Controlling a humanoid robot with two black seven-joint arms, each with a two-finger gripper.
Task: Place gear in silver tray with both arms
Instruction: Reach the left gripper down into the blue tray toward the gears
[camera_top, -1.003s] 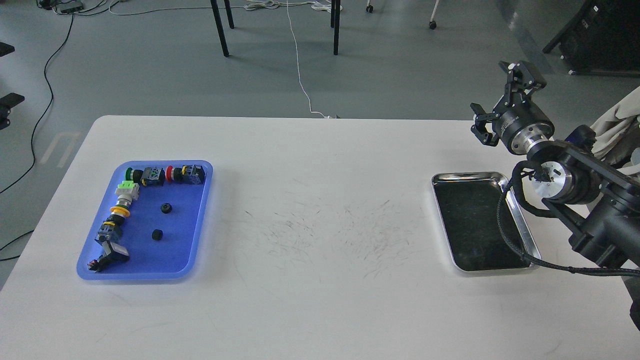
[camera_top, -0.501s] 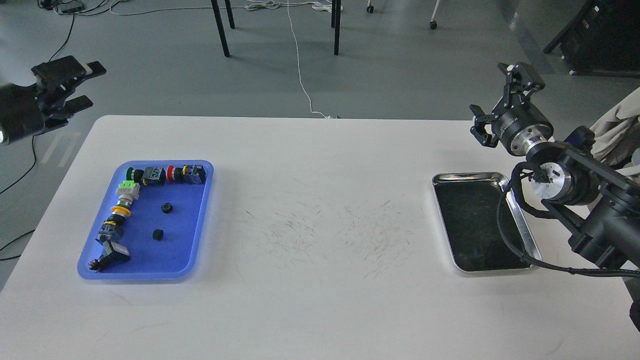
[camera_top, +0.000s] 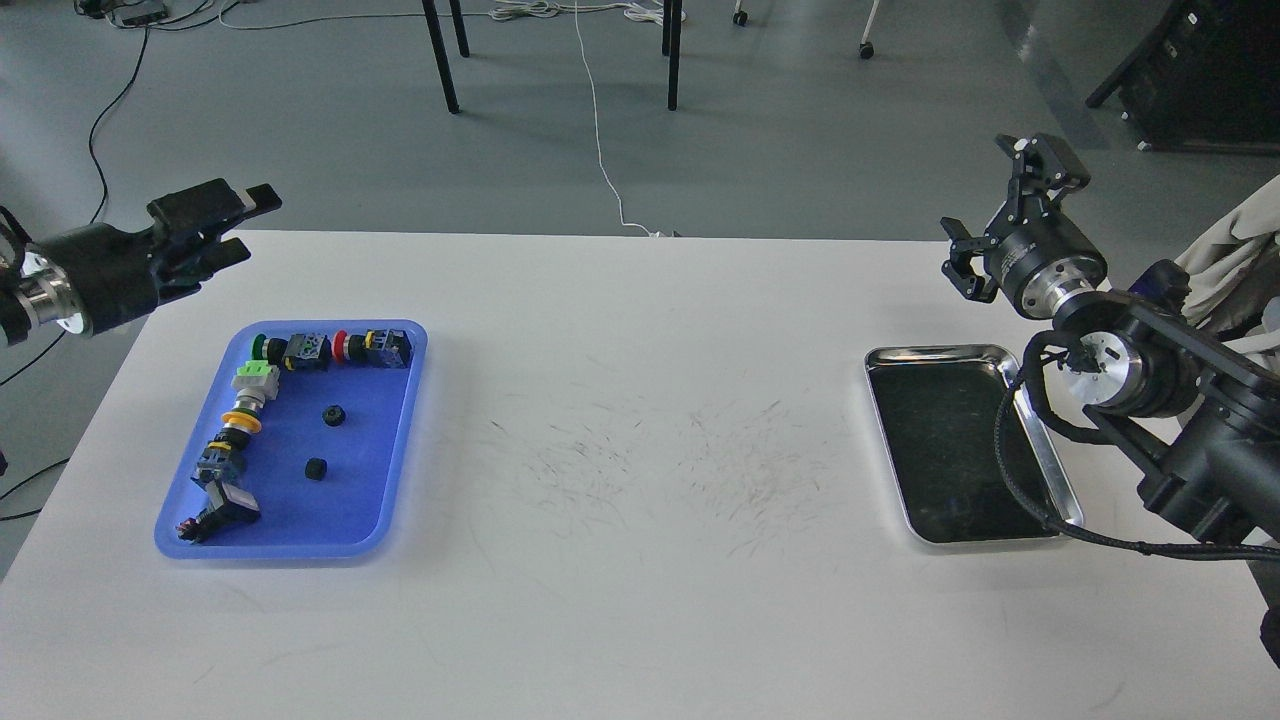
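Two small black gears lie in the blue tray (camera_top: 360, 520): one (camera_top: 332, 416) near its middle, another (camera_top: 315, 469) just below it. The silver tray (camera_top: 1050, 460) sits empty on the right of the white table. My left gripper (camera_top: 242, 222) is open and empty, above the table's far left corner, beyond the blue tray. My right gripper (camera_top: 1005, 205) is open and empty, held up over the table's far right edge, behind the silver tray. My right arm's cable (camera_top: 1010, 470) hangs over the silver tray's right side.
Several coloured push-button switches (camera_top: 300, 352) line the blue tray's top and left sides. The white table (camera_top: 640, 600) has faint scratch marks in the middle. Chair legs (camera_top: 440, 60) and cables lie on the floor beyond.
My left arm has come in from the left edge and moved right and down toward the table's far left corner. My right gripper has shifted slightly down.
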